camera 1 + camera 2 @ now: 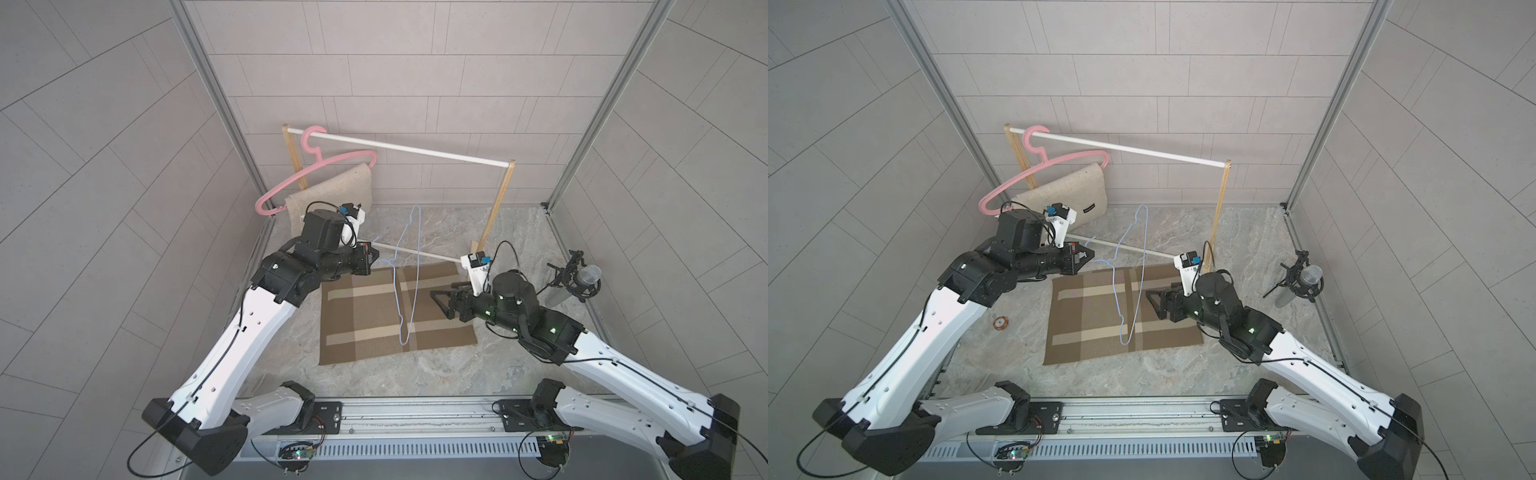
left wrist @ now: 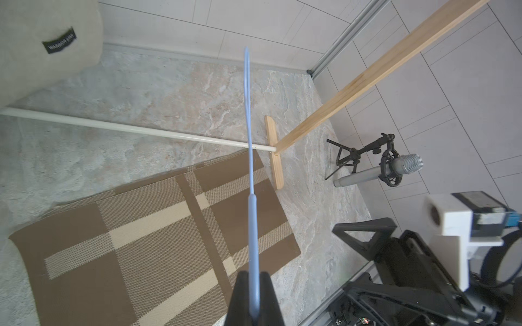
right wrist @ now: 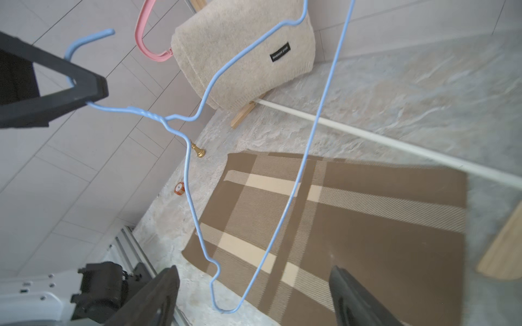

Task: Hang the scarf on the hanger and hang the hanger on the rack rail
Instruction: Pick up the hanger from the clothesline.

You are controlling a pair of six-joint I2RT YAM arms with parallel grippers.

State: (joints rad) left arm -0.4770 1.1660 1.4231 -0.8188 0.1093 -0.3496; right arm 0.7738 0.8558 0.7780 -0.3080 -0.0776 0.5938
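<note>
Scarf (image 1: 357, 316), brown plaid: lies flat mid-worktop (image 1: 498, 365), on no hanger yet. Far left, the pink hanger (image 1: 332, 160) on the rack carries a beige knit cloth (image 1: 332, 191). Left gripper (image 1: 376, 259): jaws clamped on the neck of the blue wire hanger (image 2: 253, 240), which is held above the scarf. Right gripper (image 1: 444, 299): jaws apart, empty, over the scarf's right side. My reading: the hanger is in hand; lifting and draping the scarf remain.

A small black label (image 3: 279, 52) sewn on the beige scarf (image 3: 243, 42) carried white capital letters that appeared to read "WARRIOR STAR" in the right wrist view. The left wrist view showed the same label (image 2: 59, 40), its lettering too blurred to read. A small orange disc (image 3: 179, 188) on the table bore markings too small to make out.
</note>
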